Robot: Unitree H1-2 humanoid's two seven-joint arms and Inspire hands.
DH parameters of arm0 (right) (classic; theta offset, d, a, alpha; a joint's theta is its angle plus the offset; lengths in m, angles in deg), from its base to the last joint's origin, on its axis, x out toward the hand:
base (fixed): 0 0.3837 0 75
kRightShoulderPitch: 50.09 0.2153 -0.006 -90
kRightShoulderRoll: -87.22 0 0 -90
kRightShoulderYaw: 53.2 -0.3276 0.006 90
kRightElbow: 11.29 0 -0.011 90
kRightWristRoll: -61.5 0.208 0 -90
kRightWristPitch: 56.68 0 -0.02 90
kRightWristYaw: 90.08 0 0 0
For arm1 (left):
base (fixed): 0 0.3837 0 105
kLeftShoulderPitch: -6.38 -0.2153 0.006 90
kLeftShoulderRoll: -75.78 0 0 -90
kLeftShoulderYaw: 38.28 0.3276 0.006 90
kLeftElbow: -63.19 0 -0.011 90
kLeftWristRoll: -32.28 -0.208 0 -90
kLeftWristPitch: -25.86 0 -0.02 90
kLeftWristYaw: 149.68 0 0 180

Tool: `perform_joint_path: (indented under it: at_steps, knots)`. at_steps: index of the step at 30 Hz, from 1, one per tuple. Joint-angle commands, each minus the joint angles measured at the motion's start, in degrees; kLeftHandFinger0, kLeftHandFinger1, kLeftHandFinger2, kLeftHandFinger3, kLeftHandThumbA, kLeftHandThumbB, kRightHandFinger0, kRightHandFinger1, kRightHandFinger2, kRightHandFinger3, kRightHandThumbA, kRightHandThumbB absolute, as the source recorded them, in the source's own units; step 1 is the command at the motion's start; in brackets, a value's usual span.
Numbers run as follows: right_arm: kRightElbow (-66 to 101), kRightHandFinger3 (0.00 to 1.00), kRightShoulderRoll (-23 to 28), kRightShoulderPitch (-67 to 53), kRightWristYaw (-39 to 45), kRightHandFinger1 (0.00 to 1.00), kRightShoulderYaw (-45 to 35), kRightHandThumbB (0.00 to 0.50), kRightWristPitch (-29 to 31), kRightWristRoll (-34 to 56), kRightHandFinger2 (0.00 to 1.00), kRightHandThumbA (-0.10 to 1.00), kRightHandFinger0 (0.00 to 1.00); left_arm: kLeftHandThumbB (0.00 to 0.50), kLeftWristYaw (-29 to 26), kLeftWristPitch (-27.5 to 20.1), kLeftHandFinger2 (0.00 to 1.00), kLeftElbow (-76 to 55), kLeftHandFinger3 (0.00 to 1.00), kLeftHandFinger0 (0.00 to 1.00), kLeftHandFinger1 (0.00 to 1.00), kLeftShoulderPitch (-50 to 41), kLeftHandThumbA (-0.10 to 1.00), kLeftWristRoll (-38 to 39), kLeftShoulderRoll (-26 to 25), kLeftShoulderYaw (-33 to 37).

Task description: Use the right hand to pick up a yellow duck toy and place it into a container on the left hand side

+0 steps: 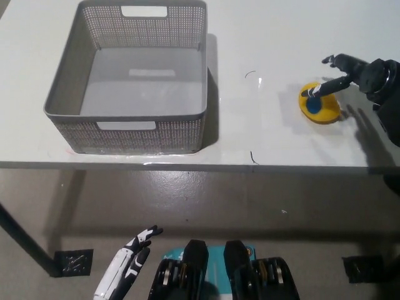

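The yellow duck toy (320, 107), with a blue round patch facing up, lies on the white table (275, 37) at the right. My black right hand (350, 74) hovers just over it from the right, open, with fingertips (314, 92) touching or nearly touching the toy's top. The grey mesh container (132, 115) stands on the table's left half with nothing inside. Below the table edge, at the bottom left, rests my white left hand (134, 253), fingers loosely apart and holding nothing.
The table's front edge (200, 164) runs across the middle of the view, with bare floor below it. A small dark mark (251, 74) sits on the tabletop between container and toy. A table leg foot (74, 262) shows at the lower left.
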Motion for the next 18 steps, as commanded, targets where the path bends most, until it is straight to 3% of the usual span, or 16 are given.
perform_joint_path:
  at_steps: [1,18]
  knots:
    - [-0.37,1.00,1.13,4.20,3.07,1.00,0.18,0.500,1.54,-0.52,1.00,0.88,1.00,0.293,0.45,-1.24,1.00,-1.34,1.00,1.00,1.00,0.72,1.00,-0.11,-1.03,0.05]
    - [-2.59,1.00,-0.41,3.88,3.61,1.00,0.34,0.500,-0.13,-1.27,1.00,0.91,1.00,0.320,0.19,-2.18,1.00,-0.57,1.00,1.00,1.00,1.98,1.00,0.49,-1.19,-0.99]
